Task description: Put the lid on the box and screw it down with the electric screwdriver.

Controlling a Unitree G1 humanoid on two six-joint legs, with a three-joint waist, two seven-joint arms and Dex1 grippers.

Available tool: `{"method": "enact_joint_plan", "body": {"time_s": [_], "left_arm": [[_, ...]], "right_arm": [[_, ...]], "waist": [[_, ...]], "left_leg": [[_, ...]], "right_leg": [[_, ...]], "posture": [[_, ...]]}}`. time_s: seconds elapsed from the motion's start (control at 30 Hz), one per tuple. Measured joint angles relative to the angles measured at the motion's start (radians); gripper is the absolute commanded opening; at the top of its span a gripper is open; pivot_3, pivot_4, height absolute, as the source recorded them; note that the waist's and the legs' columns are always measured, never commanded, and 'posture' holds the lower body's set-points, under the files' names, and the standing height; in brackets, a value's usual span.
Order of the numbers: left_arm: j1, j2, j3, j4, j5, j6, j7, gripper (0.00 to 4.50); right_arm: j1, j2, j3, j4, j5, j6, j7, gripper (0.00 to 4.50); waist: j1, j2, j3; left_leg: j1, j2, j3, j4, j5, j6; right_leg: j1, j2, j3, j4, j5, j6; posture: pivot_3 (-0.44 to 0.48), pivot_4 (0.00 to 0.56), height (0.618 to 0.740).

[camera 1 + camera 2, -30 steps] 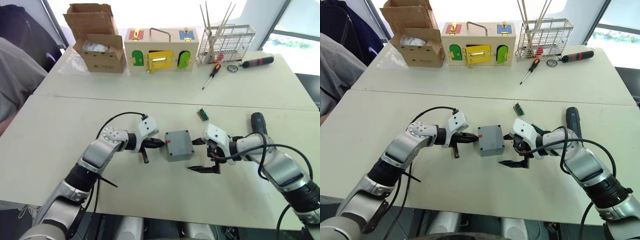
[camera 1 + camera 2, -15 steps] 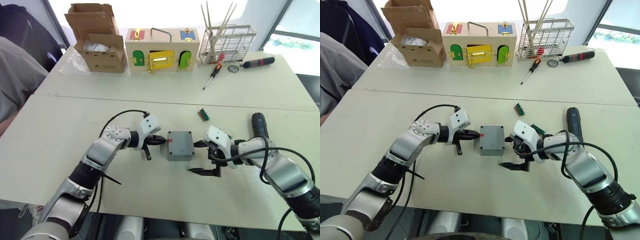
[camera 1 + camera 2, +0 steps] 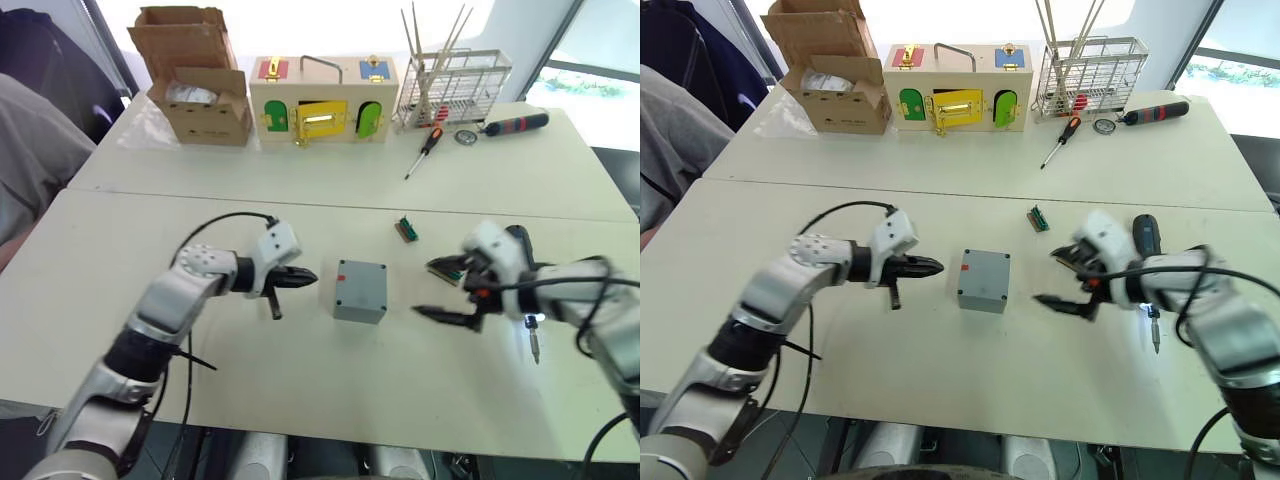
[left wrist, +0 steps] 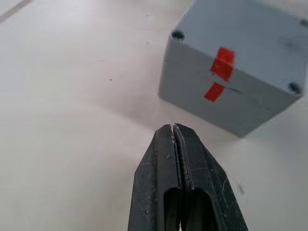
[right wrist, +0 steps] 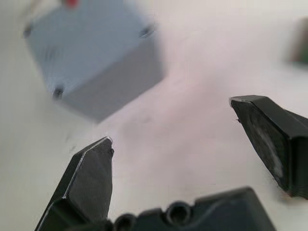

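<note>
Both end effectors hang low over the white desk, one on each side of the small grey plastic box. The left end effector has its 2 black fingers pressed fully together and holds nothing; its tip points at the side of the box with the 2 red marks, close to it but not touching. The right end effector is wide open and empty, with clear desk between it and the box.

The box stands upright on the desk between the 2 arms. The flat grey lid with corner holes is sitting on top of it, matching its outline. The thick black electric screwdriver lies on the desk just behind the right arm, and a thin metal bit shows near the forearm.

A small green part lies on the desk behind the box. On the far desk stand a brown cardboard box, a wooden box with coloured doors and a wire rack, with an orange-handled screwdriver and a red-and-black tool beside the rack.
</note>
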Motion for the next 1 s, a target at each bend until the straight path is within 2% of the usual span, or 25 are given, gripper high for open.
{"method": "enact_joint_plan", "body": {"time_s": [0.1,0.23,0.27,0.33,0.43,0.63,0.97,1.0], "left_arm": [[-0.021,0.014,0.052,-0.075,-0.104,0.085,-0.029,0.00],[-0.077,0.002,0.067,-0.152,-0.212,0.159,-0.039,0.00],[-0.086,-0.002,0.067,-0.160,-0.221,0.164,-0.036,0.00],[-0.093,-0.011,0.059,-0.161,-0.230,0.166,-0.024,0.00],[-0.092,-0.016,0.035,-0.158,-0.231,0.166,-0.011,0.00],[-0.074,-0.003,0.028,-0.159,-0.233,0.165,0.007,0.00],[-0.051,0.007,0.019,-0.159,-0.231,0.148,0.021,0.00],[-0.051,0.007,0.017,-0.159,-0.230,0.146,0.024,0.00]], "right_arm": [[0.013,0.044,-0.065,-0.001,0.058,0.049,-0.041,4.47],[0.028,0.152,-0.055,0.053,0.072,0.049,-0.126,4.47],[0.034,0.163,-0.043,0.076,0.061,0.030,-0.140,3.97],[0.036,0.205,-0.019,0.151,0.022,-0.033,-0.179,3.42],[0.036,0.246,0.012,0.238,-0.017,-0.117,-0.215,2.32],[0.027,0.261,0.019,0.272,-0.035,-0.198,-0.254,2.32],[0.003,0.283,0.028,0.301,-0.033,-0.209,-0.268,2.32],[0.001,0.283,0.030,0.303,-0.034,-0.209,-0.270,2.07]], "waist": [[0.001,0.000,0.000],[0.000,0.000,0.000],[-0.001,0.000,0.000],[-0.003,0.000,0.000],[-0.007,0.000,0.000],[-0.008,0.000,0.000],[-0.006,0.000,0.000],[-0.006,0.000,0.000]], "left_leg": [[0.000,0.000,0.000,0.000,0.000,0.000],[0.000,0.000,0.000,0.000,0.000,0.000],[0.000,0.000,0.000,0.000,0.000,0.000],[0.000,0.000,0.001,0.000,0.000,0.000],[0.000,0.000,0.001,0.000,0.000,0.000],[0.000,0.000,0.001,0.000,0.000,0.000],[0.000,0.000,0.001,0.000,0.000,0.000],[0.000,0.000,0.001,0.000,0.000,-0.001]], "right_leg": [[0.000,0.000,0.000,0.000,0.000,0.000],[0.000,0.000,0.000,0.001,0.000,0.000],[0.000,0.000,0.000,0.001,0.000,0.000],[0.000,0.000,0.001,0.001,0.000,0.000],[-0.001,0.001,0.001,0.001,0.000,0.000],[-0.001,0.001,0.001,0.001,0.000,0.000],[0.000,0.001,0.001,0.001,0.000,0.000],[0.000,0.001,0.001,0.001,0.000,0.000]], "posture": [[0.000,0.150,0.740],[0.000,0.150,0.740],[0.000,0.150,0.740],[0.000,0.150,0.740],[0.000,0.150,0.740],[0.000,0.150,0.740],[0.000,0.150,0.740],[0.000,0.150,0.740]]}}
